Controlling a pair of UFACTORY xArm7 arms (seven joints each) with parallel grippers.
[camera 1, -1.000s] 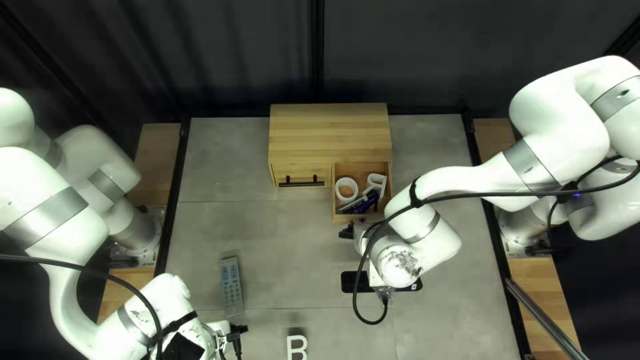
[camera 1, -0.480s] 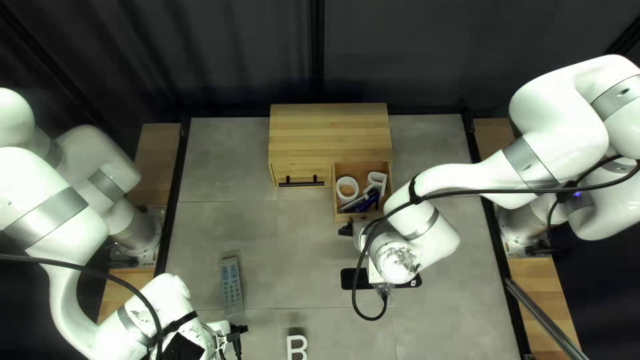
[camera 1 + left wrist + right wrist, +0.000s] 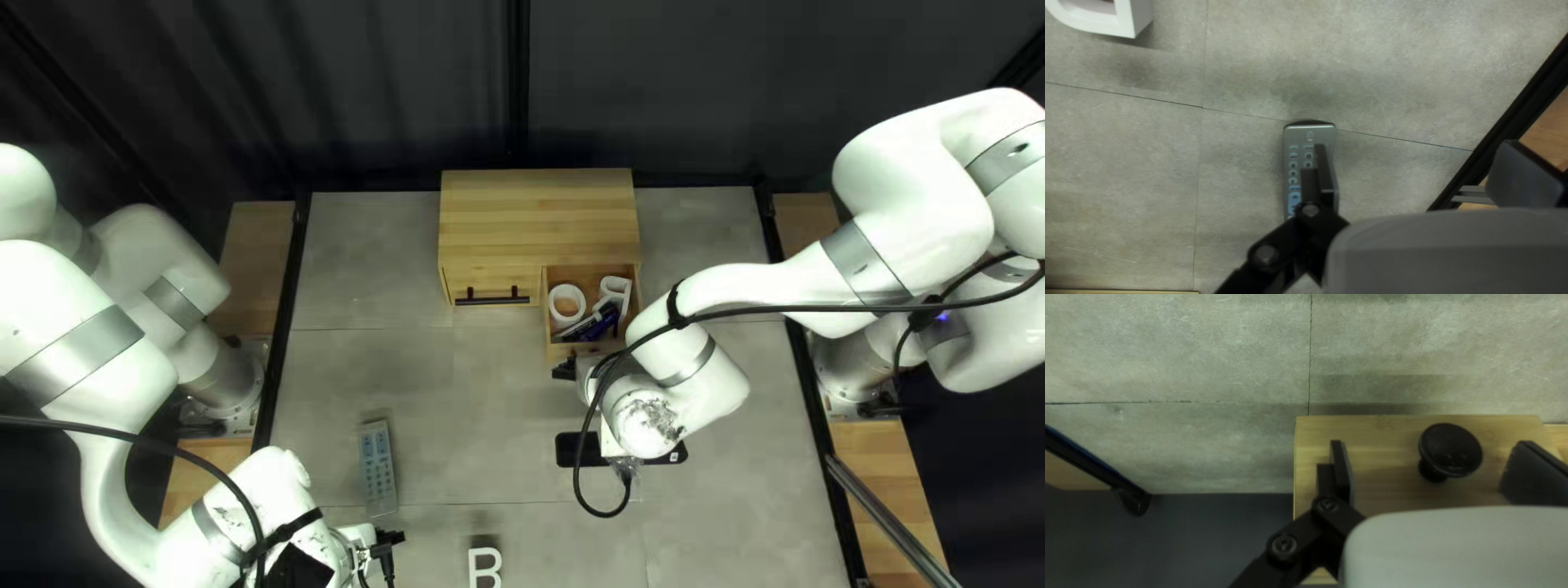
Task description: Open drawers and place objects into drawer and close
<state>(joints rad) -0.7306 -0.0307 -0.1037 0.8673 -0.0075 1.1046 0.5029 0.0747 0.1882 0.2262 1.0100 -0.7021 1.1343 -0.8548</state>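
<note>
Fingers of my right gripper (image 3: 1433, 449) stand open, the knob (image 3: 1452, 446) between them, ungripped. Ring (image 3: 567, 291) and pens (image 3: 597, 325) lie in the pulled-out drawer (image 3: 557, 354), centre of the top left view; closing seems in hand, so I should push it inward. My left gripper (image 3: 1422, 169) hangs open over the remote (image 3: 1311, 134), its keys printed.

Legible characters: one letter, B, plus keypad digits.

The white block letter B (image 3: 484, 566) lies on the tabletop (image 3: 457, 436) at the bottom of the top left view, its lower edge cut off by the frame. The grey remote control (image 3: 378, 468), also on the tabletop, carries rows of pale keys; digits, including 0 and 6, show on its keypad in the left wrist view, partly covered. A small pale mark on the black flat object (image 3: 568, 449) is too small to read.
</note>
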